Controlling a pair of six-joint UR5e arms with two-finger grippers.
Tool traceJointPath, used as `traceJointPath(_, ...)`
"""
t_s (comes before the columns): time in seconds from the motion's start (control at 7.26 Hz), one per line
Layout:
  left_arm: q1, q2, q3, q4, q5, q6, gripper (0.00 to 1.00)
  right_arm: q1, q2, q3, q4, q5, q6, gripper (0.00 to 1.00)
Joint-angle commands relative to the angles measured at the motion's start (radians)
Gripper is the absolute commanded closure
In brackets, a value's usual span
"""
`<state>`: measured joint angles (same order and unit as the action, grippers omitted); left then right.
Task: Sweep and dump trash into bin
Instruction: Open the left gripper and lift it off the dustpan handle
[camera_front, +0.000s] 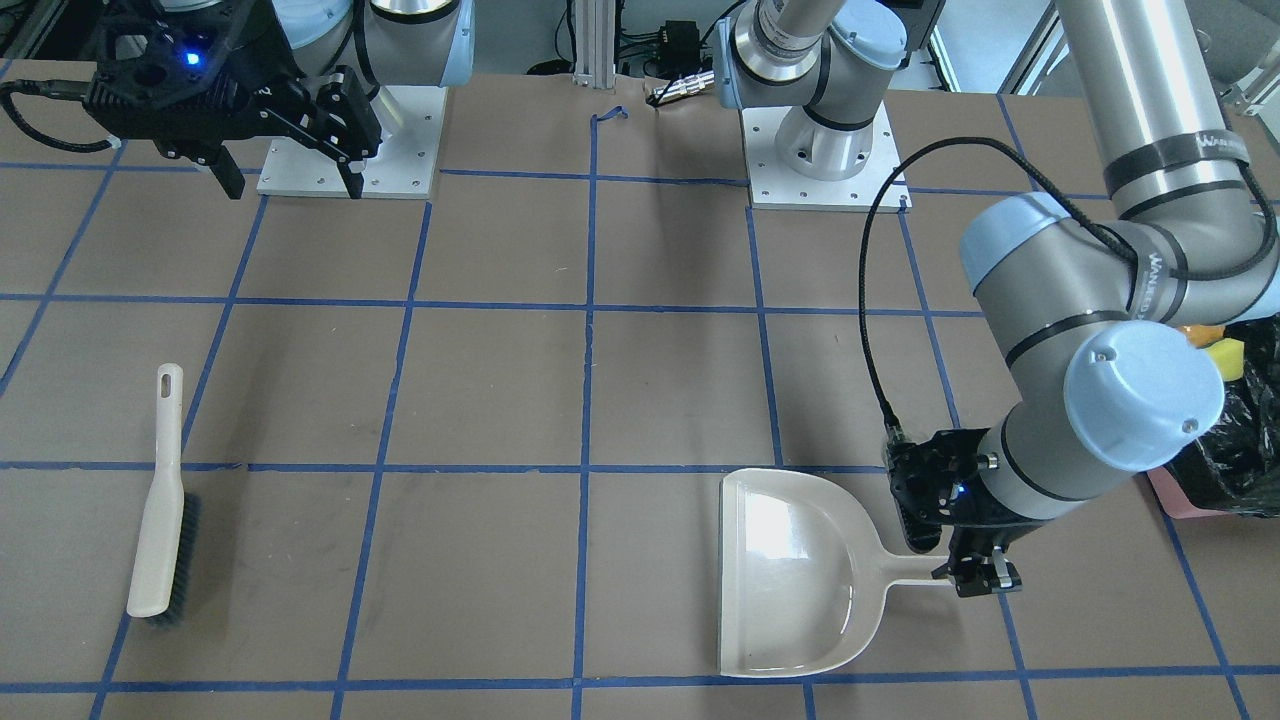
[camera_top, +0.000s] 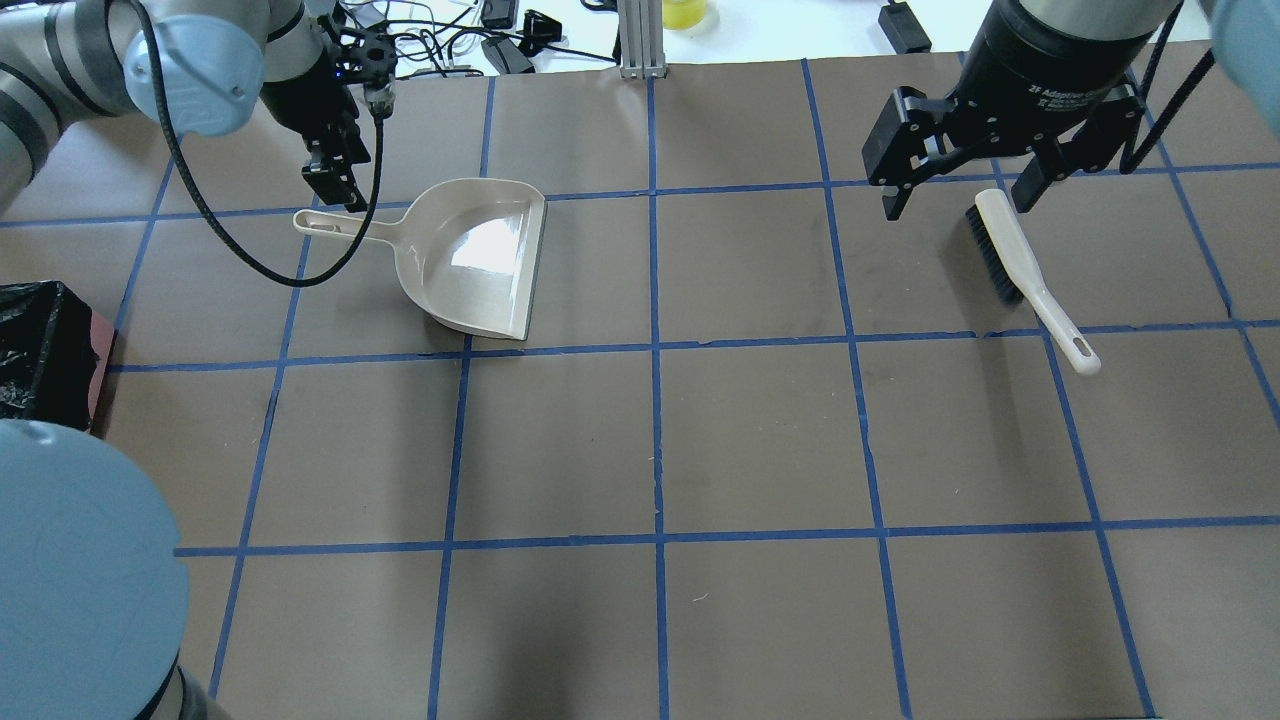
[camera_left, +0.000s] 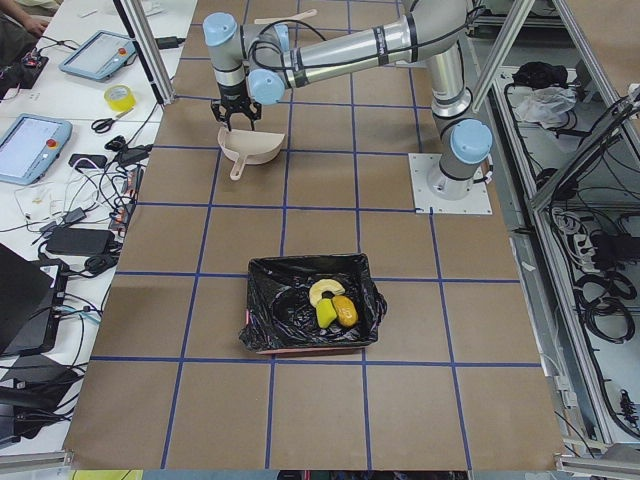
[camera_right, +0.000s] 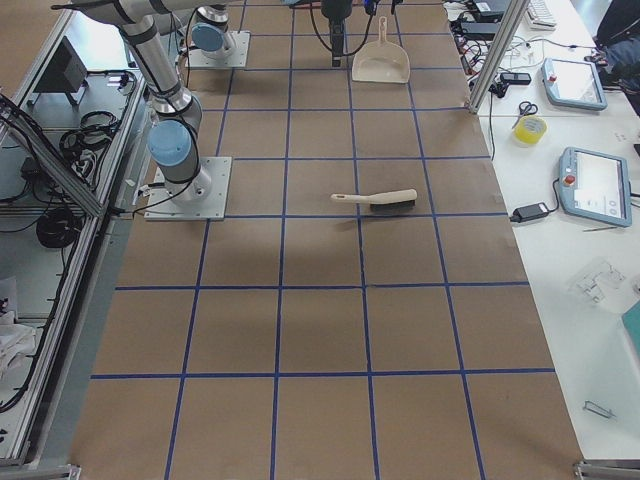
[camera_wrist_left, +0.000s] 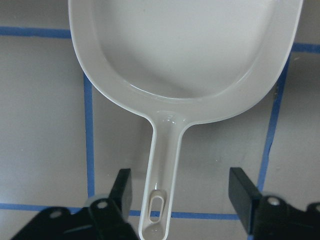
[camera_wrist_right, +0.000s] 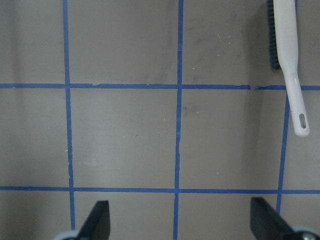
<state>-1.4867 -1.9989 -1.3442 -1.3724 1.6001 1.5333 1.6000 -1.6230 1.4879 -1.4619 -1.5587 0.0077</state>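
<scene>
My left hand (camera_wrist_left: 181, 190) hangs with fingers apart, well above the handle of the pan (camera_wrist_left: 185, 45) without touching it; the pan lies empty toward the tabletop's far edge. My right hand (camera_wrist_right: 180, 222) is spread too, holding nothing, the brush (camera_wrist_right: 287, 60) lying flat nearby along that far edge. All three bits of trash (camera_left: 333, 305) sit in the bin (camera_left: 262, 300) toward the left edge, so I judge the job done bar pulling clear.

Trash (camera_left: 346, 312) inside the bin (camera_left: 262, 318)
Lump, crescent (camera_left: 324, 291) and sponge (camera_left: 325, 316) huddle in the black-lined box by the worktop's (camera_left: 400, 420) left edge.
</scene>
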Motion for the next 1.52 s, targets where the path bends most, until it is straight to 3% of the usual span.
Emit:
traceJointPath(0.0, -0.035, 0.121, 0.005, -0.151, -0.005, -0.112, 0.26, 0.000, 0.000, 0.008, 0.000, 0.002, 0.000, 0.00)
traceJointPath(0.14, -0.050, 0.181, -0.006, -0.221, -0.012, -0.215, 0.26, 0.000, -0.001, 0.011, 0.000, -0.004, 0.006, 0.00)
traceJointPath(0.28, -0.067, 0.234, -0.042, -0.230, -0.061, -0.319, 0.21, 0.000, -0.001, 0.009, 0.000, -0.006, 0.008, 0.00)
traceJointPath(0.69, -0.072, 0.432, -0.218, -0.229, -0.061, -0.626, 0.16, 0.000, -0.001, 0.011, -0.003, 0.000, 0.008, 0.00)
traceJointPath(0.96, -0.069, 0.472, -0.254, -0.218, -0.068, -0.895, 0.00, 0.000, -0.001, 0.009, -0.005, 0.002, 0.008, 0.00)
traceJointPath(1.38, -0.055, 0.474, -0.239, -0.168, -0.062, -1.230, 0.00, 0.000, -0.001, 0.009, -0.005, 0.003, 0.008, 0.00)
